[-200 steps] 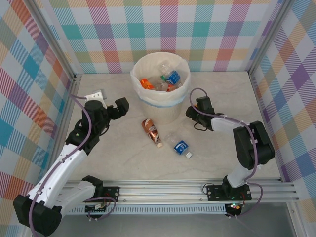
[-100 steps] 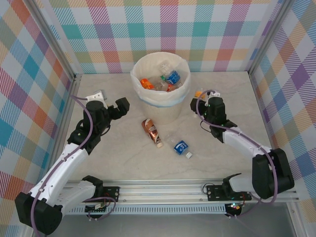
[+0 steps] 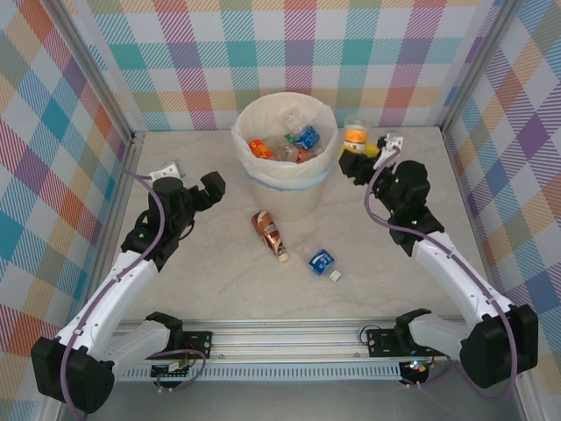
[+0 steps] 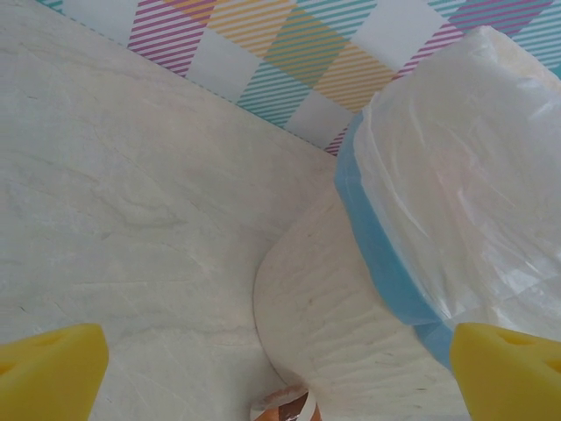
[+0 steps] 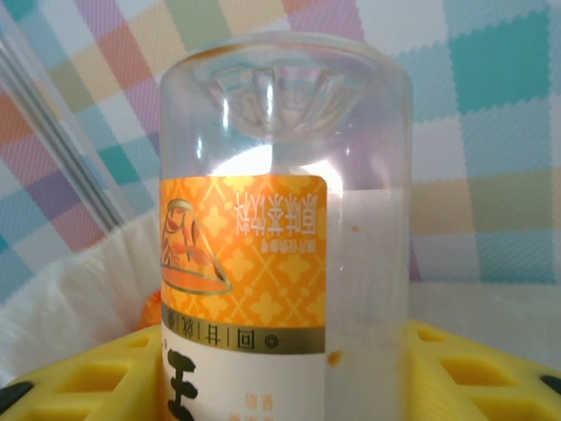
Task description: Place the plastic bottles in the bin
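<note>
The bin (image 3: 263, 181), a cream bucket with a white bag, stands at the back middle and holds several plastic bottles (image 3: 304, 138). My right gripper (image 3: 358, 154) is shut on an orange-labelled bottle (image 3: 355, 135), held upside down just right of the bin's rim. In the right wrist view that bottle (image 5: 280, 237) stands between the yellow fingers (image 5: 478, 377). A brown bottle (image 3: 268, 233) and a blue-labelled bottle (image 3: 321, 260) lie on the table in front of the bin. My left gripper (image 3: 210, 188) hangs open left of the bin, facing its wall (image 4: 351, 333).
Checked walls close in the table on three sides, with metal posts at the corners. A metal rail (image 3: 289, 338) runs along the near edge. The bag's pale blue edge (image 4: 377, 254) and the brown bottle's end (image 4: 285, 405) appear in the left wrist view.
My right arm has lifted the orange-labelled bottle from low beside the bin up and back to rim height at its right. The left arm has barely shifted.
</note>
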